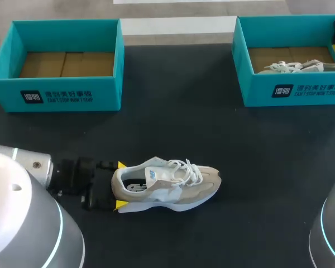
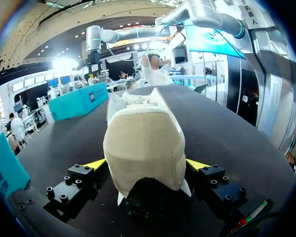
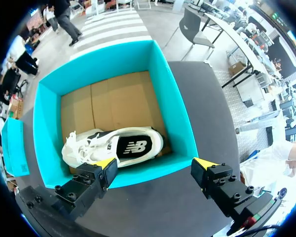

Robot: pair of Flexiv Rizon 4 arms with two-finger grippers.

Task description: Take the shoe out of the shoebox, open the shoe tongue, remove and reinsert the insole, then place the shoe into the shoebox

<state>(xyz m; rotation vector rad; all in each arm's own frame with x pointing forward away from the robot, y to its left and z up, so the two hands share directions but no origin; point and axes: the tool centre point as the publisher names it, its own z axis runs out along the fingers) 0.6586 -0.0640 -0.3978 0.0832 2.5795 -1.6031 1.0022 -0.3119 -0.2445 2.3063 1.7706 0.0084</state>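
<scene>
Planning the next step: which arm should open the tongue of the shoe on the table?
Right. The right gripper is open and empty over the right-hand shoebox; the left gripper holds the shoe by its heel.

A black, matte table (image 1: 178, 111) spans the head view from side to side. Light falls on it evenly, casting only soft shadows.

Matt suede-like heel, cloth upper on shoe (image 1: 173, 187); smooth teal card shoebox (image 1: 61, 92); matt black table (image 1: 178, 117).
</scene>
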